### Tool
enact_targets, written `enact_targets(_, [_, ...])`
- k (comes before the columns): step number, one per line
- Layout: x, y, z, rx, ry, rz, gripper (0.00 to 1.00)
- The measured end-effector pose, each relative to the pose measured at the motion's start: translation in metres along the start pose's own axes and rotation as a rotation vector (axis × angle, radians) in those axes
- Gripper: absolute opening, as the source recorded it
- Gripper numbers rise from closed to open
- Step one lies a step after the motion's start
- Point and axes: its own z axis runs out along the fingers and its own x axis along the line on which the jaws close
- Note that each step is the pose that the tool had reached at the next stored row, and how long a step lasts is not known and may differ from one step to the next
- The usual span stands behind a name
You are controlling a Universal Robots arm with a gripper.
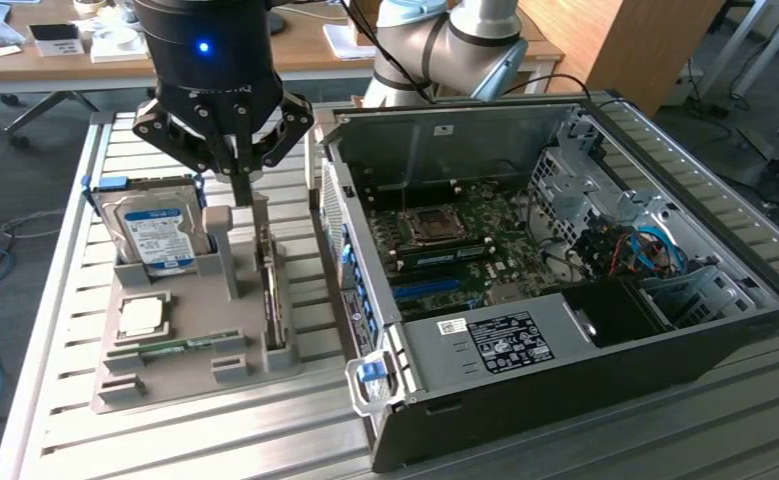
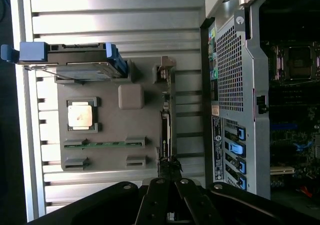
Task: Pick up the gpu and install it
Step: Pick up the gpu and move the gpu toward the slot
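Observation:
The gpu (image 1: pixel 273 290) stands on edge in a slot of the grey parts tray (image 1: pixel 176 375), beside the open computer case (image 1: pixel 709 330). In the wrist view the gpu (image 2: pixel 166 120) shows edge-on as a thin dark strip with its metal bracket end at the far side. My gripper (image 1: pixel 240 185) hangs well above the gpu, toward its near end. Its fingers are shut together with nothing between them. In the wrist view my gripper (image 2: pixel 170 169) lines up over the near end of the card.
A blue-labelled hard drive (image 1: pixel 156 235), a CPU (image 1: pixel 142 318) and a memory stick (image 1: pixel 169 347) share the tray. The case lies open, showing the motherboard (image 1: pixel 456 250) with blue slots (image 1: pixel 423 290). All rest on a ribbed metal table (image 1: pixel 202 440).

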Motion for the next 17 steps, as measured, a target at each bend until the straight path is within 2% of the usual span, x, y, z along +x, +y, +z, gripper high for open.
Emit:
enact_targets(1, [0.0, 0.0, 0.0, 0.0, -0.0001, 0.0, 0.11])
enact_targets(2, [0.0, 0.0, 0.0, 0.0, 0.0, 0.0, 0.17])
enact_targets(3, [0.0, 0.0, 0.0, 0.0, 0.0, 0.0, 0.17])
enact_targets(5, [0.0, 0.0, 0.0, 0.0, 0.0, 0.0, 0.29])
enact_targets(6, [0.0, 0.0, 0.0, 0.0, 0.0, 0.0, 0.29])
enact_targets(8, [0.0, 0.0, 0.0, -0.0001, 0.0, 0.0, 0.41])
enact_targets(9, [0.0, 0.0, 0.0, 0.0, 0.0, 0.0, 0.41])
enact_targets(10, [0.0, 0.0, 0.0, -0.0001, -0.0001, 0.0, 0.47])
enact_targets(17, [0.0, 0.0, 0.0, -0.0001, -0.0001, 0.0, 0.47])
